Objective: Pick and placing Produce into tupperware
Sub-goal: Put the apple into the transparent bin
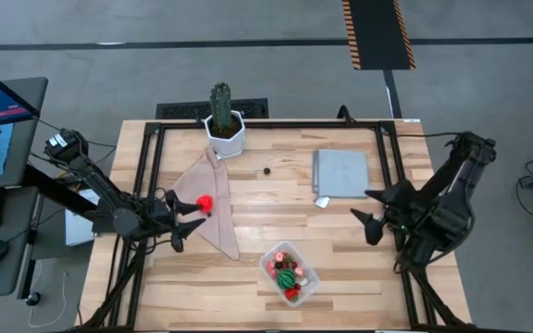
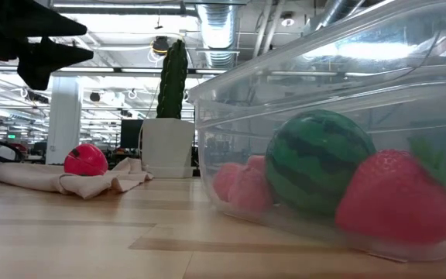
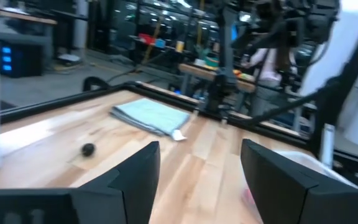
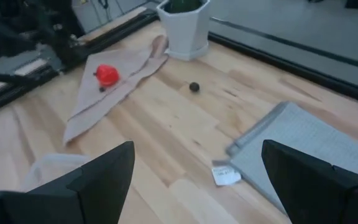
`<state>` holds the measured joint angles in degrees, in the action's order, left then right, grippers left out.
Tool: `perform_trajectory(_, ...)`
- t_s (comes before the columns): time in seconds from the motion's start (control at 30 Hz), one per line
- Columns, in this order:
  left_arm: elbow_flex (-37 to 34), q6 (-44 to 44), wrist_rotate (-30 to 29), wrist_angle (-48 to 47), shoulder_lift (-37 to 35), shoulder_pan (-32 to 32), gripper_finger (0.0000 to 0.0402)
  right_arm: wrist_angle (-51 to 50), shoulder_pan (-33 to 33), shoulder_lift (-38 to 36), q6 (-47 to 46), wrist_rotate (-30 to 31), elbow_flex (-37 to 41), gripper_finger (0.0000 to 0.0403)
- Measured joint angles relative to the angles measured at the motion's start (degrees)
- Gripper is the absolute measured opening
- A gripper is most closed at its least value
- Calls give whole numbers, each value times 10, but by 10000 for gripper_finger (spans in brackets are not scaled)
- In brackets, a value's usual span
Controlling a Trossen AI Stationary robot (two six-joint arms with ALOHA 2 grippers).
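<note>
The clear tupperware (image 1: 290,274) stands near the table's front edge and holds a green striped ball (image 2: 312,159), a red strawberry (image 2: 397,198) and pink pieces (image 2: 238,186). A red piece (image 1: 205,201) lies on a beige cloth (image 1: 213,208); it also shows in the right wrist view (image 4: 107,74). A dark berry (image 1: 266,170) lies on the bare wood. My left gripper (image 1: 191,222) is open and empty, above the cloth's near-left part, just beside the red piece. My right gripper (image 1: 371,211) is open and empty at the table's right, near the grey mat.
A cactus in a white pot (image 1: 222,129) stands at the far edge, touching the cloth's far tip. A flat grey mat (image 1: 340,172) with a white tag lies at the far right. A dark frame (image 1: 266,123) runs around the table.
</note>
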<state>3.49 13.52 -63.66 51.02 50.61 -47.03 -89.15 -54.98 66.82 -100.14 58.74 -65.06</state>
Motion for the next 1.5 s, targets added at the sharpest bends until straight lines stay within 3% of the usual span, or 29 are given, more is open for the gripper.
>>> perform_trajectory(0.27,0,21,-47,-17,0,0,295,-8,-10,-19,-13,-2,1,373)
perform_trajectory(0.57,14,-6,-32,-43,0,0,393,-9,-10,-114,8,-3,1,373)
perform_trajectory(0.83,16,-16,5,-36,-14,-7,387,-8,-10,-174,35,-30,1,373)
perform_trajectory(1.03,34,-34,-34,-77,-23,-7,387,-8,-10,-178,61,-83,1,372)
perform_trajectory(1.17,92,-27,-104,-193,-23,-6,387,-1,-10,-174,61,-102,1,372)
perform_trajectory(1.3,168,57,-161,-355,-23,-2,387,-1,-10,-169,61,-116,1,372)
perform_trajectory(1.5,259,159,-169,-549,-23,47,387,1,-10,-169,61,-116,1,372)
